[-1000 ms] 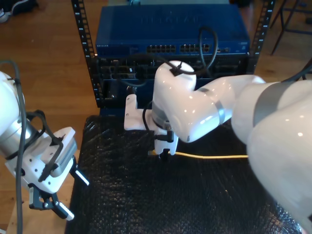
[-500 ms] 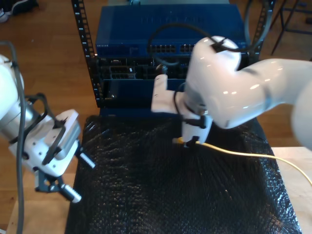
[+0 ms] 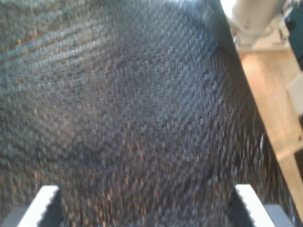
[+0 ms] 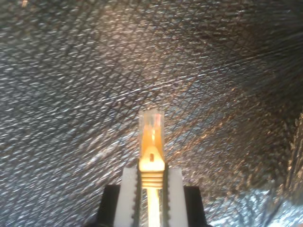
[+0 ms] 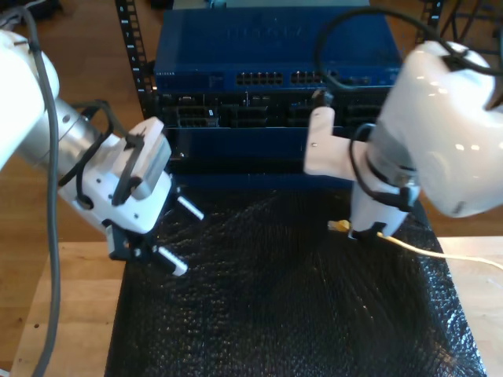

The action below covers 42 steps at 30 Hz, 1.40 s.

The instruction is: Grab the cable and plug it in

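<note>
cable (image 4: 151, 142) pinched at the boot in my second gripper (image 4: 151, 189), my first gripper (image 3: 147, 208) spread empty; plug could twist and miss the switch (image 5: 275, 78) port.

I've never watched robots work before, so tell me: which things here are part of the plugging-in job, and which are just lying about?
Part of the job:
cable, its plug clamped in my second gripper
blue switch with its ports
my first gripper, open, holding nothing

Just there:
black mat
wooden table
metal rack
</note>
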{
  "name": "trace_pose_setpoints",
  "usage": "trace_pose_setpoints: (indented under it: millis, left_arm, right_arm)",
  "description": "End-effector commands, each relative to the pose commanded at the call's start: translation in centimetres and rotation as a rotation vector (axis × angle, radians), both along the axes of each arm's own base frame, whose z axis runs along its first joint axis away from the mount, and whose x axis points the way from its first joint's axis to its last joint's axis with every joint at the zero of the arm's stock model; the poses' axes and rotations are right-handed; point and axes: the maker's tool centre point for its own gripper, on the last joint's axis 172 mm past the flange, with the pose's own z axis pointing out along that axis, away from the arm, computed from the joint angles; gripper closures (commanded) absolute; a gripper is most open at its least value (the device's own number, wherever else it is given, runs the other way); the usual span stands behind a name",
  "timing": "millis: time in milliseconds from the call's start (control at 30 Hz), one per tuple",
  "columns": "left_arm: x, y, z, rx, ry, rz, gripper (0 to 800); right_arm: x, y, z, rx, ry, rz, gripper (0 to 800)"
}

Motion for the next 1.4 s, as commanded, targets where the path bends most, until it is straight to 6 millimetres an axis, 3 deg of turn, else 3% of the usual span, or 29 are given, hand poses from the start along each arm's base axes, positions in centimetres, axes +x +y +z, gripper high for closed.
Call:
trace_pose_setpoints:
  millis: [200, 667, 967, 1400]
  left_arm:
    - [0.7, -1.2, 1.4, -0.059, -0.01, 0.019, 0]
    - [1.3, -4.1, 5.2, -0.183, -0.035, 0.015, 0]
    - [1.4, -5.1, 6.2, -0.24, -0.028, 0.027, 0]
    - [0.9, -6.9, 6.8, -0.271, -0.008, 0.013, 0]
  right_arm:
    - [-1.3, -1.9, 1.2, 0.1, 0.033, -0.022, 794]
    - [-4.9, -1.4, 4.0, 0.254, 0.076, 0.053, 794]
    - [-5.8, -0.7, 5.1, 0.303, 0.078, 0.076, 794]
    - [-5.6, 0.3, 5.9, 0.346, 0.069, 0.069, 794]
